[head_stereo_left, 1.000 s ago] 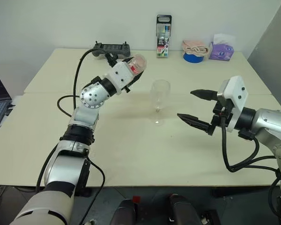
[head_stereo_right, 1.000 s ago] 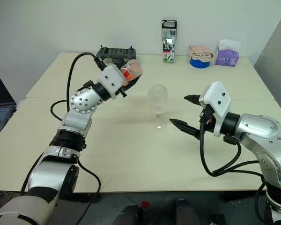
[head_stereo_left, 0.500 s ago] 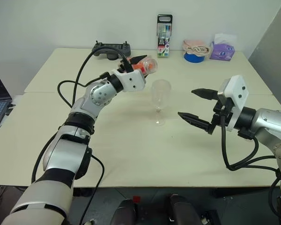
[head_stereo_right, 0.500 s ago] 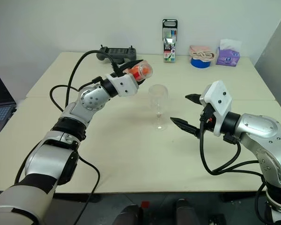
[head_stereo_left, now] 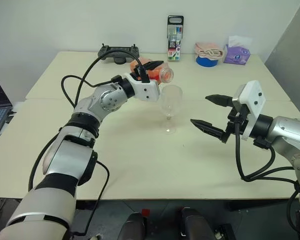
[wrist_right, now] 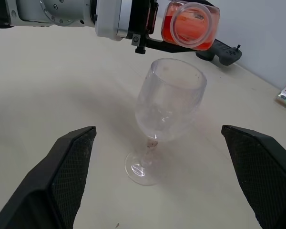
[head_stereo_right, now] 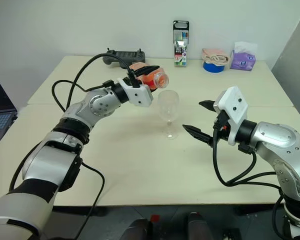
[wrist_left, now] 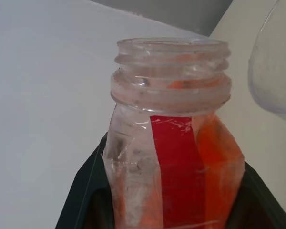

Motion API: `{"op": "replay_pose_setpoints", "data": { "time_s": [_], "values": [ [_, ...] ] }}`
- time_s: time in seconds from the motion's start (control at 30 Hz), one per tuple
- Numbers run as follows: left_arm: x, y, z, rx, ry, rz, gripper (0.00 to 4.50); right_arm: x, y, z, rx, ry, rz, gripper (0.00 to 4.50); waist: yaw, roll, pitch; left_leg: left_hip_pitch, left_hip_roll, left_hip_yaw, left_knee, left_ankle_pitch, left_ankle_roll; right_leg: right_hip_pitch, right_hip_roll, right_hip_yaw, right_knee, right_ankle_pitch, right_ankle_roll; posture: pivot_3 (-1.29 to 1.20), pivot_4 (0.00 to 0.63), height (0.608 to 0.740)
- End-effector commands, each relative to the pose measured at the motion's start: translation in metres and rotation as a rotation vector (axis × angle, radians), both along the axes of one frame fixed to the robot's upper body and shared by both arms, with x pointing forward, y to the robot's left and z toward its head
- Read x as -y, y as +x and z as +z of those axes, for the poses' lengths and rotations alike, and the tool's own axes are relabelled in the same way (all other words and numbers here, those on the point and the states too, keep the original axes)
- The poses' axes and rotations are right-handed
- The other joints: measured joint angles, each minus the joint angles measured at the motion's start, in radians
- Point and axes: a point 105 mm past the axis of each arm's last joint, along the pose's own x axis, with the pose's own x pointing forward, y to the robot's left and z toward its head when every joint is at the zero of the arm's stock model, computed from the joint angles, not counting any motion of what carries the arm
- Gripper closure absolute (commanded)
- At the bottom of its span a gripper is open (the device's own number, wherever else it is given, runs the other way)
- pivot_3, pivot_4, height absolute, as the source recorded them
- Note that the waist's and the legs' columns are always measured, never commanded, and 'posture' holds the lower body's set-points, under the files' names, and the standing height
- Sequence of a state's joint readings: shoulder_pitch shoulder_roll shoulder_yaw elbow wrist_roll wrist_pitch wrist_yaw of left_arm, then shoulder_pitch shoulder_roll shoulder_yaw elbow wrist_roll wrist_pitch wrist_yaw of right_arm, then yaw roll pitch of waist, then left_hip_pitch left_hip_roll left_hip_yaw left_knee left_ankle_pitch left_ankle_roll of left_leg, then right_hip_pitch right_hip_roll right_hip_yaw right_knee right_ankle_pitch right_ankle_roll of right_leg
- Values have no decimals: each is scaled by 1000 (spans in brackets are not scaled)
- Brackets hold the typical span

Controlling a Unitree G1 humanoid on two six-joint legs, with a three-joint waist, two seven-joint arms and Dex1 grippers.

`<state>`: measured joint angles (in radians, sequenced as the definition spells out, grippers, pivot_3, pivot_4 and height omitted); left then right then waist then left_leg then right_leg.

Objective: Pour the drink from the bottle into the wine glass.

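As the left arm swings in from the far side of the surface (head_stereo_left: 140, 165), its fingers (head_stereo_left: 151, 64) stay clamped on the bottle (head_stereo_left: 157, 74), which has tipped from already well tilted a second ago to lying almost level, its open mouth now just above and behind the rim of the wine glass (head_stereo_left: 170, 100). The cap is off (no sign of it in these views), and the orange-red drink (wrist_right: 183, 26) has pooled along the lower side of the bottle toward the neck. The glass stands upright near the middle of the surface and looks empty; no stream is visible yet. The right gripper (head_stereo_left: 214, 116) has not moved over that second, hanging beside the glass with its two fingers spread wide and holding nothing. A controller (head_stereo_left: 119, 51), a box of pens (head_stereo_left: 174, 31), a roll of blue tape (head_stereo_left: 206, 61) and a tissue pack (head_stereo_left: 236, 54) sit well back along the far edge. Judging by the tilt, the pour is about to begin: a little more roll should send liquid over the lip, and the mouth must stay over the bowl or it will spill onto the surface.
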<state>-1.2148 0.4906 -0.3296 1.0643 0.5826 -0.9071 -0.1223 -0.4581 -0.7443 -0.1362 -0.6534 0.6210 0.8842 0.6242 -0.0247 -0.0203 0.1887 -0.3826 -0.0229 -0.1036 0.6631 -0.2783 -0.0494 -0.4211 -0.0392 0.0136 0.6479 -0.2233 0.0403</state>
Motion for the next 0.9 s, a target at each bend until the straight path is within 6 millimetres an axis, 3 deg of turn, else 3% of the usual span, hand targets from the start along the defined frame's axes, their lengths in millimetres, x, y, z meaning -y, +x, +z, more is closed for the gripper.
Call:
{"op": "replay_pose_setpoints", "data": {
  "time_s": [0.03, 0.6, 0.9],
  "values": [
    [2, -4, 27, 95, -15, -17, 2738, -2, -3, 10, 49, 6, 11, 0, -1, 0, 0, 0, 0, 0, 0, 0, 0, 0, 0, 0, 0, 0, 0, 0, 150, 740],
    [7, -5, 24, 182, 105, -16, 2738, -2, -2, 12, 54, 3, 13, 0, -1, 0, 0, 0, 0, 0, 0, 0, 0, 0, 0, 0, 1, 0, 0, 0, 150, 740],
    [6, -2, 24, 190, 122, 5, 2738, -8, -4, 25, 81, 14, 51, 0, -1, 0, 0, 0, 0, 0, 1, 0, 0, 0, 0, 0, 2, 0, 0, 0, 150, 740]
  ]
}}
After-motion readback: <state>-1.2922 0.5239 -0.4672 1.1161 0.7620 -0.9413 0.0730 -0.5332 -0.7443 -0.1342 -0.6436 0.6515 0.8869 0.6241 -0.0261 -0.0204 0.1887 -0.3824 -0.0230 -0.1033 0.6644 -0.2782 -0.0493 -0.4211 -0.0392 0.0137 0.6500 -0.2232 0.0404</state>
